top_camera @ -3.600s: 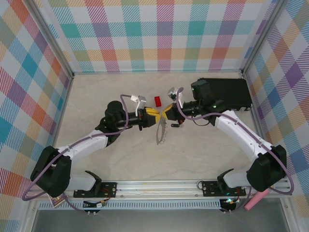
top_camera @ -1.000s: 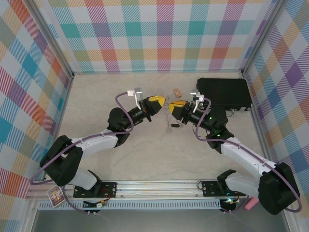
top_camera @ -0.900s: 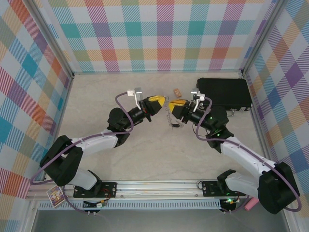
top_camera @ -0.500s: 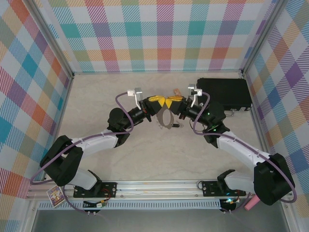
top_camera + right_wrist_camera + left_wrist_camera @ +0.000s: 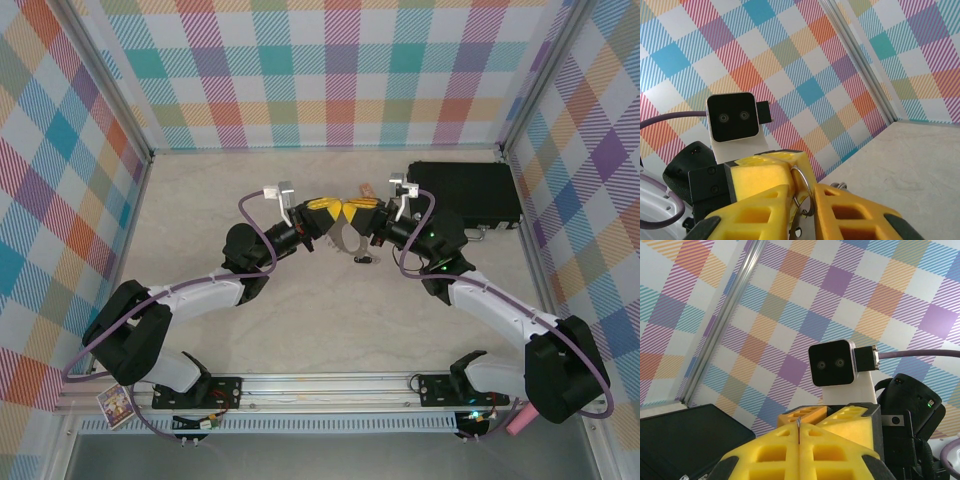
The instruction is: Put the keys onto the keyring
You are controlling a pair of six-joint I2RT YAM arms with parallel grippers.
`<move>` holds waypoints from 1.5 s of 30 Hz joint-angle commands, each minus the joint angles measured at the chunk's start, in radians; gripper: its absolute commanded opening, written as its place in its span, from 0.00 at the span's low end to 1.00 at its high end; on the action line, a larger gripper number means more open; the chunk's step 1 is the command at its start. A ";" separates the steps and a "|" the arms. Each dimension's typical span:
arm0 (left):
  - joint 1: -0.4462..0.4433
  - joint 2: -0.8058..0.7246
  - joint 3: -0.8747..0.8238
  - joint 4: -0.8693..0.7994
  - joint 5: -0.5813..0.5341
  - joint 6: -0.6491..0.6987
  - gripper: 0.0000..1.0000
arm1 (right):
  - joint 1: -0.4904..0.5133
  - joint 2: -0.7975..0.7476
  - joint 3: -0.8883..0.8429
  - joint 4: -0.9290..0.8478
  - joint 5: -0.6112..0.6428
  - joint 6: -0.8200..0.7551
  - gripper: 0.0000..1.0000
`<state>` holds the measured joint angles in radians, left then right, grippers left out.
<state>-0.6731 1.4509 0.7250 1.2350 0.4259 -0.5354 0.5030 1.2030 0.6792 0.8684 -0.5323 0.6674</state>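
Observation:
The keyring point(image 5: 347, 240), a flat grey ring with small wire loops on its rim, hangs above the table between both grippers. My left gripper point(image 5: 336, 211) is shut on its edge; a thin metal sliver point(image 5: 798, 424) sticks up between the yellow pads point(image 5: 770, 455). My right gripper point(image 5: 349, 212) meets it tip to tip, its jaws part open around a wire loop point(image 5: 801, 182). One tiny black-headed key point(image 5: 364, 260) lies on the table. In the right wrist view my right gripper point(image 5: 807, 195) faces the left one's yellow fingers point(image 5: 765, 172).
A black case point(image 5: 470, 190) lies at the back right, just behind the right arm; its top is also in the left wrist view as the case point(image 5: 680, 440). A small tan block point(image 5: 366, 190) rests on the table behind the grippers. Checked walls enclose the table.
The right gripper has come in against the left gripper's tips and opened its jaws a little. The ring swung up from hanging edge-on to facing the camera. The left arm moved up.

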 commanded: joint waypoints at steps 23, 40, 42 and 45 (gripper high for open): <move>-0.020 -0.017 0.016 0.085 0.017 -0.032 0.00 | -0.034 0.018 0.039 0.035 -0.127 -0.029 0.16; -0.021 -0.017 0.010 0.084 0.022 -0.034 0.00 | -0.023 0.056 0.073 0.035 -0.160 -0.021 0.00; -0.022 -0.019 0.008 0.081 0.022 -0.030 0.00 | -0.023 0.049 0.074 0.005 -0.164 -0.034 0.00; -0.019 -0.026 -0.003 0.066 0.017 -0.015 0.11 | -0.024 0.025 0.083 -0.097 -0.163 -0.092 0.00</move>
<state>-0.6735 1.4509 0.7238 1.2407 0.4110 -0.5579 0.4656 1.2472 0.7265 0.8585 -0.6674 0.6315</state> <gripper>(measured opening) 0.090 0.048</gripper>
